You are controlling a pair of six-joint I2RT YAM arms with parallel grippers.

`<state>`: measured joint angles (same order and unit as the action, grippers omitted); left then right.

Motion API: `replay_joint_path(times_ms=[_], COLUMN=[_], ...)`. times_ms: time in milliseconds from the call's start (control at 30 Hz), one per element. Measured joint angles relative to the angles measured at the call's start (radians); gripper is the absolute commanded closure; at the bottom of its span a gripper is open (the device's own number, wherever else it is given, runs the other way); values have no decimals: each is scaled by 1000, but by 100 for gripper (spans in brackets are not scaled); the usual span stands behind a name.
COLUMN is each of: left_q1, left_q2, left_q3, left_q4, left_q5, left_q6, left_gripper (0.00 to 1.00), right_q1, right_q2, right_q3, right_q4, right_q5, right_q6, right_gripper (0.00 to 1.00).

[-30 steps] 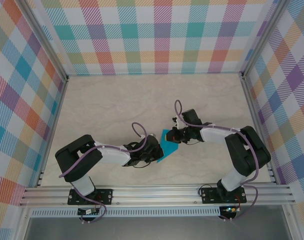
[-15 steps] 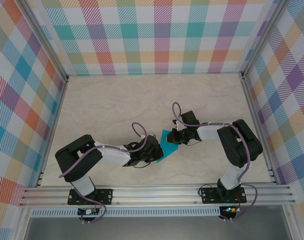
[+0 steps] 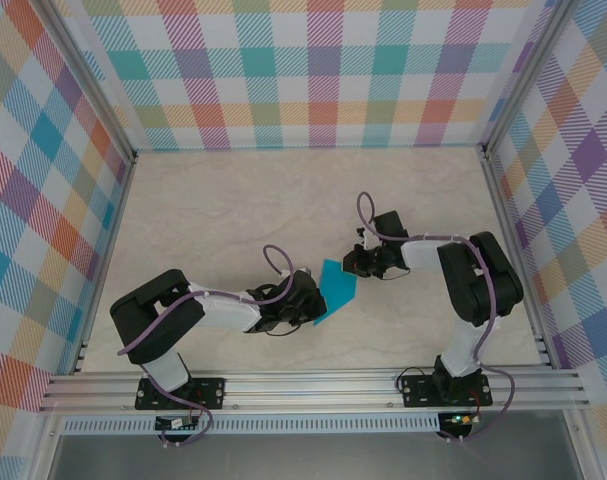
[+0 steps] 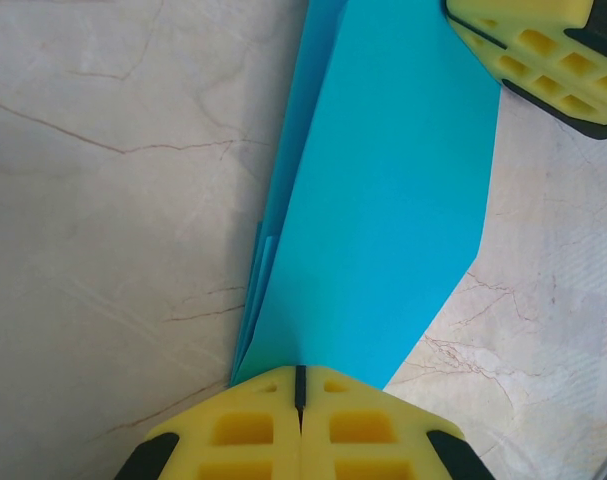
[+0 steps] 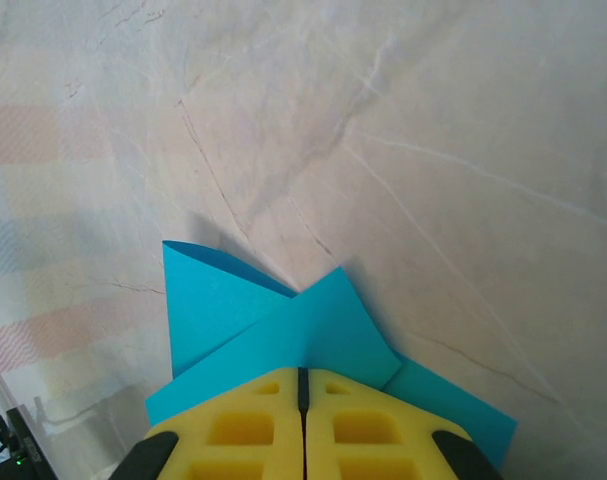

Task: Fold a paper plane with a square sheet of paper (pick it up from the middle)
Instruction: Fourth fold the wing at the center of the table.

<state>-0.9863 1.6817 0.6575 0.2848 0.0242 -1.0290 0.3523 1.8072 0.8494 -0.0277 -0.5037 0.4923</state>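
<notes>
Paper sheet [image 3: 335,288]: mid-frame on worktop [image 3: 213,210]; left hand [image 3: 308,303] at its lower left, right hand [image 3: 356,265] at its upper right.

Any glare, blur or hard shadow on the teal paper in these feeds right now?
Top external: even, soft light, folded teal-blue sheet of paper clear, no glare. Left wrist: paper sharp and flatly lit, creases readable. Right wrist: soft shadow beside the paper, faint plaid reflection at the left of the pale marble-look table, no blur.
</notes>
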Motion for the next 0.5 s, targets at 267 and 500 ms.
replay_joint_path(times_ms=[267, 500], left_q1=[0, 0], left_q2=[0, 0], left_q3=[0, 0], left_q4=[0, 0], left_q5=[0, 0], left_q6=[0, 0], left_gripper=[97, 96], right_q1=[-31, -61], right_q2=[12, 30], right_q3=[25, 68], right_q4=[-5, -27], right_q5=[19, 68], right_q6=[2, 8], right_gripper=[94, 95])
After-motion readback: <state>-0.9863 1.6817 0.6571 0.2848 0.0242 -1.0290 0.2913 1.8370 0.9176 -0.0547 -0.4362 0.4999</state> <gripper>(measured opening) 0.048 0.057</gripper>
